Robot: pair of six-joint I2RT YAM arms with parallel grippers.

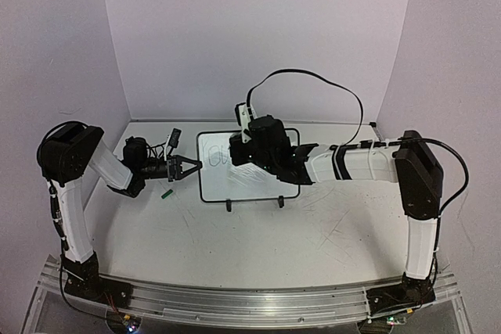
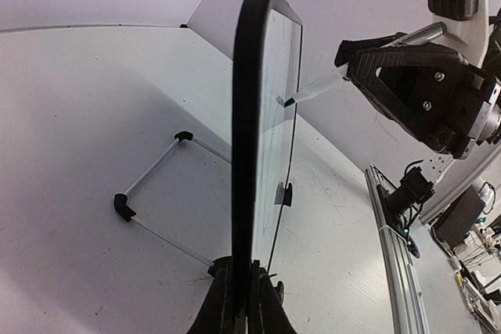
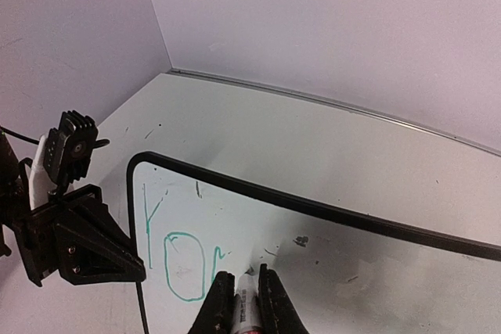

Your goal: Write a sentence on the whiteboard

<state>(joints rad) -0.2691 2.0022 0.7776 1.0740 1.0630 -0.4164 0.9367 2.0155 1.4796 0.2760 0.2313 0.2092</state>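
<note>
Two when counting arms from above, one for the whiteboard [image 1: 243, 187] standing on two black feet mid-table, one for a small green piece [image 1: 166, 192] lying loose on the table [image 1: 313, 248] near the board's lower left corner. Seeing the left arm folded low and stretching inward, its left gripper [image 1: 188, 167] pinched tight on the board's left edge. Seeing the right arm lying long across from the right, wrist bent over the board, its right gripper [image 1: 235, 152] hanging at the writing face. Looking from the left wrist: finding the one board edge-on [image 2: 249, 115], clamped between two fingers [image 2: 223, 304], and one marker [image 2: 321, 86] clasped in the right gripper [image 2: 354, 64], green tip touching the board's face. Looking from the right wrist: finding the marker [image 3: 246, 310] squeezed between two closed fingers [image 3: 221, 307], and reading the sentence [image 3: 182, 254] only as green "Yo" plus one started stroke, sitting on the board's left part beside the left gripper [image 3: 133, 271].
</note>
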